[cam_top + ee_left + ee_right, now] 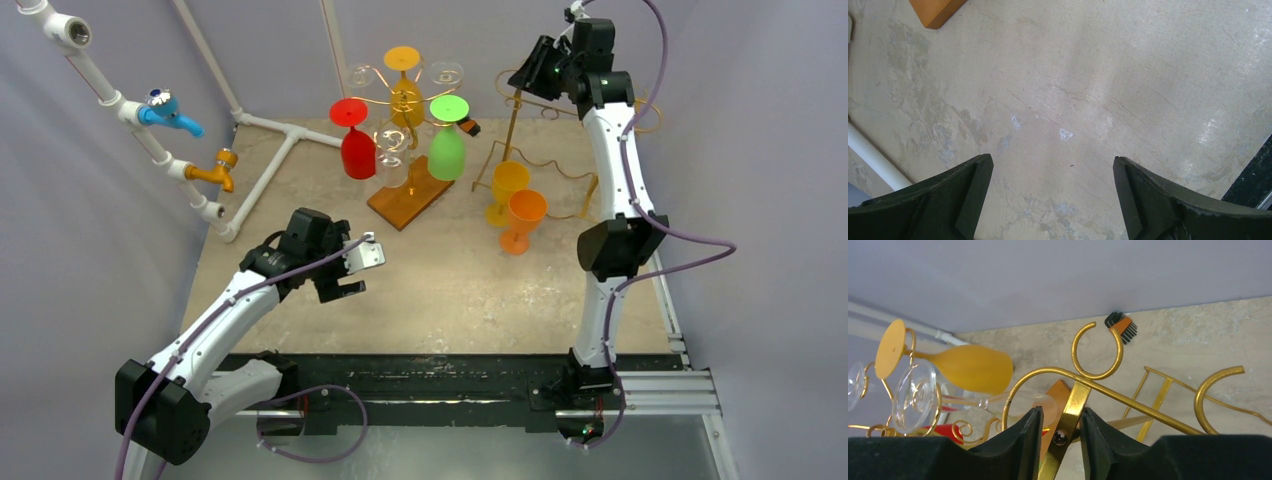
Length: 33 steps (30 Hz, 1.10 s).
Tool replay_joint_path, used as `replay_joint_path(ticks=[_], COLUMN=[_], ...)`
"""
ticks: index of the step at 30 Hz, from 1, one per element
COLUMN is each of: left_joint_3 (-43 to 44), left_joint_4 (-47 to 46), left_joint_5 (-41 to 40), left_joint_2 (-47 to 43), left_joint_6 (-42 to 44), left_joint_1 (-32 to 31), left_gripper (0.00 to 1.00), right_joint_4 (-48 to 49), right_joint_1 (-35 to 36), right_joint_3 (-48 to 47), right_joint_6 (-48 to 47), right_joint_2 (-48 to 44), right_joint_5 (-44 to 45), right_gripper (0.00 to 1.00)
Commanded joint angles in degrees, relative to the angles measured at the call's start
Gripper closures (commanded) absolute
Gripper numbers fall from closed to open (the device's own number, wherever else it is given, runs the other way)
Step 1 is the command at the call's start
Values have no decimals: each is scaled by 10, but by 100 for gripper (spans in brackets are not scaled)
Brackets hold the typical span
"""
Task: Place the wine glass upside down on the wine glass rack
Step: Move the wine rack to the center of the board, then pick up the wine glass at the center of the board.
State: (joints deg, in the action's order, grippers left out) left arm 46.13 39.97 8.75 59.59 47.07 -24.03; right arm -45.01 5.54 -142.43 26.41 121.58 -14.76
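The left gripper point(1053, 200) hangs wide open over the mottled table point(1148, 75) and holds nothing. A filled rack point(405, 100) carries glasses upside down. To its right, a yellow glass point(508, 182) and an orange glass point(524, 212) stand upright just beside the empty gold rack point(1075, 400). They look like smooth, light plastic, stiff but easy to tip, so the thin stem seems the best place to hold. The right gripper point(1060, 440) is partly open around this rack's flat metal post.
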Motion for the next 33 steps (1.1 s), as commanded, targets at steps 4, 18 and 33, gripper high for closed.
replay_joint_path(ticks=[4,18,33], left_joint_3=[3,54,79], left_joint_4=[-7,32,34], left_joint_5=[-8,-4,16], left_joint_2=[-6,0,-49], left_joint_6=[-21,-81,-119], left_joint_1=[-1,-1,-1], left_gripper=[1,0,0], right_joint_4=[18,69,126], right_joint_1=[7,10,25], right_joint_3=[4,271,798], right_joint_6=[-38,-40,20], right_joint_2=[-52,-368,-612], right_joint_5=[16,171,182], right_gripper=[37,15,33])
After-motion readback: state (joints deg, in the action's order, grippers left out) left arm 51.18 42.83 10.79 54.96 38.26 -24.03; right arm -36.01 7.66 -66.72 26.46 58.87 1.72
